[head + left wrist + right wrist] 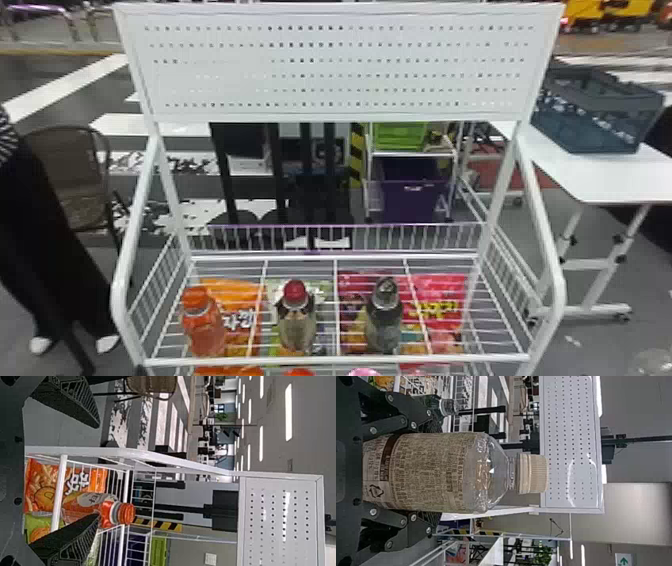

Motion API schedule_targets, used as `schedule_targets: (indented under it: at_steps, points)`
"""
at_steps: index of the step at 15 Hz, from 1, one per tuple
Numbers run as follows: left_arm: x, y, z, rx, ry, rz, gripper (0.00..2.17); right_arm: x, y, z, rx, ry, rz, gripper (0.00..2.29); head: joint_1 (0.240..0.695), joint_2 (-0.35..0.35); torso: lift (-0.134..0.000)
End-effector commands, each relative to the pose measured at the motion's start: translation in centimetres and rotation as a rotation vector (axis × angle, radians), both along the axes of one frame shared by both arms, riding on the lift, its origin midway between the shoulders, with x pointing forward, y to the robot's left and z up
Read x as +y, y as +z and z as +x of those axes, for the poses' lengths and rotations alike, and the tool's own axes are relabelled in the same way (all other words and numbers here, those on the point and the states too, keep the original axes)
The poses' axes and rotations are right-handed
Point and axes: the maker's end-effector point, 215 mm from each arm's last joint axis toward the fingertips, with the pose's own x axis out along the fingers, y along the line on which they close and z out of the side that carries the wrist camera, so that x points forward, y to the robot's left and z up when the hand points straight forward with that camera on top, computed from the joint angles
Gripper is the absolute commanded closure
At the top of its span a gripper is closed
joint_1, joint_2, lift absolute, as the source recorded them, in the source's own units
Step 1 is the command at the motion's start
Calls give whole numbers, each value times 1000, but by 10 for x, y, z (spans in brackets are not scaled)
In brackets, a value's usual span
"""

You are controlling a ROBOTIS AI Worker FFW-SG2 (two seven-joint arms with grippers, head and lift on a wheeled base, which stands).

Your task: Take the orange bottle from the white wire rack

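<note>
The orange bottle [204, 330] stands upright at the front left of the white wire rack's [337, 358] shelf. In the left wrist view, my left gripper [98, 471] is open with nothing between its fingers; one finger partly covers the orange bottle [107, 510], and whether they touch I cannot tell. My right gripper [437, 473] is shut on a clear bottle [427, 473] with a printed label and a cream cap. That clear bottle [654, 362] does not show in the head view.
A red-capped bottle [296, 325] and a dark-capped bottle [385, 320] share the shelf's front. Snack bags [440, 305] show at the shelf wires. White side rails [542, 250] flank the shelf, with a perforated panel [340, 70] above. A table [610, 175] stands at the right.
</note>
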Motion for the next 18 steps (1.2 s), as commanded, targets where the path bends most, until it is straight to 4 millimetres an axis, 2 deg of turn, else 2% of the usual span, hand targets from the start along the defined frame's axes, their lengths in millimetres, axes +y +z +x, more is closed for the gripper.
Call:
schedule_targets:
  at_steps: [1,3,8,11,13,15,18]
  points:
    - [0,-1,-1,3,0,0,83,0,-1,0,1,0,2,1156,499,0,0]
    - [0,-11,-2,19,3,4,83,0,-1,0,1,0,2,1156,499,0,0]
    - [-22,-90,6,69,-16,-13,87,1,-5,0,8,0,5,1156,499,0,0]
    - [-33,-117,21,26,-22,-31,87,1,-5,0,8,0,5,1156,499,0,0]
    - [-37,-120,39,-11,-28,-28,87,0,-6,-1,10,-1,4,1156,499,0,0]
    - [-38,-115,58,-56,-33,-18,87,0,-7,-1,12,-1,1,1156,499,0,0]
    - [-57,-112,81,-73,-69,-14,87,-2,-7,-1,12,-4,0,1156,499,0,0]
